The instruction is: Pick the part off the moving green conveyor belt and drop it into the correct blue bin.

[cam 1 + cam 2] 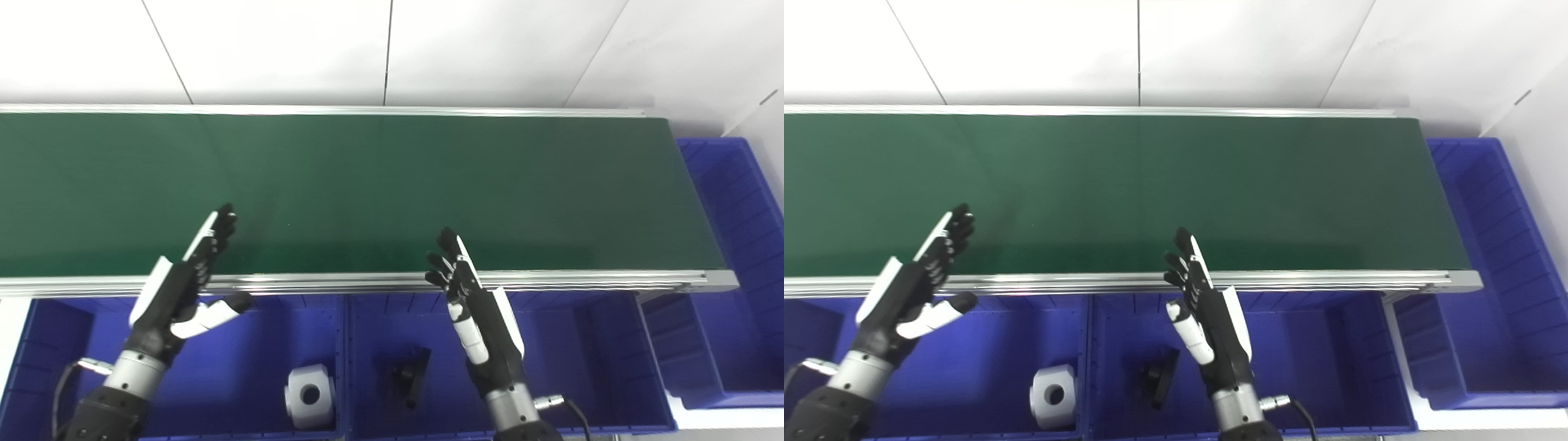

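Belt [367,184] bare; hands [184,288] apparently open.

A white panelled wall [392,49] runs behind the scene, its panels split by thin dark seams. At the far right a second white surface [762,116], perhaps a side wall, meets it at an angle. A white floor strip [723,419] shows at the lower right corner.

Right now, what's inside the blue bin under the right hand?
The blue bin holds one black part near its left side. The right hand and forearm cover a strip of the floor beside it, so anything there is hidden.
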Action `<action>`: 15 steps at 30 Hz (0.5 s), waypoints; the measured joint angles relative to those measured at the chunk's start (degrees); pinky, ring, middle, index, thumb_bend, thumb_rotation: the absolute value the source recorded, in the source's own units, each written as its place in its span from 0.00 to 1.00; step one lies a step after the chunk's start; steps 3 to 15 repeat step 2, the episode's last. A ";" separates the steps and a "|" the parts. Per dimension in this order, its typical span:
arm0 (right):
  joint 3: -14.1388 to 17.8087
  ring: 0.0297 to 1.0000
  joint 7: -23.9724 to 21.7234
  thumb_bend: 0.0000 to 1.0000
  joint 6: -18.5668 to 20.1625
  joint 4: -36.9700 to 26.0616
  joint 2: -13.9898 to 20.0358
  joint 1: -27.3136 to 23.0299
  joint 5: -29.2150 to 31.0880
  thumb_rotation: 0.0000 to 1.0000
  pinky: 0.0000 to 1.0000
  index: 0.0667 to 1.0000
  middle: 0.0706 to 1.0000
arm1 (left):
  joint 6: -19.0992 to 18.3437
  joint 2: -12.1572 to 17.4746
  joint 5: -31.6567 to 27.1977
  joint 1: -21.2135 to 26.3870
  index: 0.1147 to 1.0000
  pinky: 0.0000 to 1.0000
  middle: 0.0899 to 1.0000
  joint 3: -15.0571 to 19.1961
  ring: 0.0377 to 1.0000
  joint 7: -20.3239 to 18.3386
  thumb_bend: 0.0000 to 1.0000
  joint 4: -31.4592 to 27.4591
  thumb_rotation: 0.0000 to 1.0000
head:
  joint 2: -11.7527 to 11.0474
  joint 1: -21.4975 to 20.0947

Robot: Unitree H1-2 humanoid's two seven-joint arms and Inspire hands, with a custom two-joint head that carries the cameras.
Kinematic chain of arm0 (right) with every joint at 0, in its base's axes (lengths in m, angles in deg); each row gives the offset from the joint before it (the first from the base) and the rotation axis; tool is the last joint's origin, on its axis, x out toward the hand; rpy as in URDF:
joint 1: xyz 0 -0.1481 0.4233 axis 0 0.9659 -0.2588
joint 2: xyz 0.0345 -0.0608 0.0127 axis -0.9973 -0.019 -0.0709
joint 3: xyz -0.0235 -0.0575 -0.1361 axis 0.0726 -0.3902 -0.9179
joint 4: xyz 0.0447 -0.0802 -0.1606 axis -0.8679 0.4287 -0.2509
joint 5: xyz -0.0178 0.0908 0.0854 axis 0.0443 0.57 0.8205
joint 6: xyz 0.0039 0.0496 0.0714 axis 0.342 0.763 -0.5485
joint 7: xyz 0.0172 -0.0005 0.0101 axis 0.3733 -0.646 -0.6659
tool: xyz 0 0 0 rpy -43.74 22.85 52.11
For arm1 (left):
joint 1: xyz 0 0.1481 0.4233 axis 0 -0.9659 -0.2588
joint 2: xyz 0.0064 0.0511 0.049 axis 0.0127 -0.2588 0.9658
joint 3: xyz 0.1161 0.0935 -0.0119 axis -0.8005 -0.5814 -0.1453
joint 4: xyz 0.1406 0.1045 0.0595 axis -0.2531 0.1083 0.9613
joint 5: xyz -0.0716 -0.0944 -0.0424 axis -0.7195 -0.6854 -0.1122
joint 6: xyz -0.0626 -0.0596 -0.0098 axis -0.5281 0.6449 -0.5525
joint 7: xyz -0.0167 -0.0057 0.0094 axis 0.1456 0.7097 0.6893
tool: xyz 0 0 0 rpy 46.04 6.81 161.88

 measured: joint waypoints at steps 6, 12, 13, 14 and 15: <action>0.27 0.92 -0.08 0.85 0.00 -0.85 0.96 0.63 0.60 0.95 0.86 1.00 0.97 | -0.07 0.24 0.31 -1.95 1.00 1.00 1.00 -0.41 1.00 1.04 0.74 -2.68 0.66 | 0.44 2.26; 0.27 0.92 -0.08 0.85 0.00 -0.85 0.96 0.63 0.60 0.95 0.86 1.00 0.97 | -0.07 0.24 0.31 -1.95 1.00 1.00 1.00 -0.41 1.00 1.04 0.74 -2.68 0.66 | 0.44 2.26; 0.27 0.92 -0.08 0.85 0.00 -0.85 0.96 0.63 0.60 0.95 0.86 1.00 0.97 | -0.07 0.24 0.31 -1.95 1.00 1.00 1.00 -0.41 1.00 1.04 0.74 -2.68 0.66 | 0.44 2.26; 0.27 0.92 -0.08 0.85 0.00 -0.85 0.96 0.63 0.60 0.95 0.86 1.00 0.97 | -0.07 0.24 0.31 -1.95 1.00 1.00 1.00 -0.41 1.00 1.04 0.74 -2.68 0.66 | 0.44 2.26; 0.27 0.92 -0.08 0.85 0.00 -0.85 0.96 0.63 0.60 0.95 0.86 1.00 0.97 | -0.07 0.24 0.31 -1.95 1.00 1.00 1.00 -0.41 1.00 1.04 0.74 -2.68 0.66 | 0.44 2.26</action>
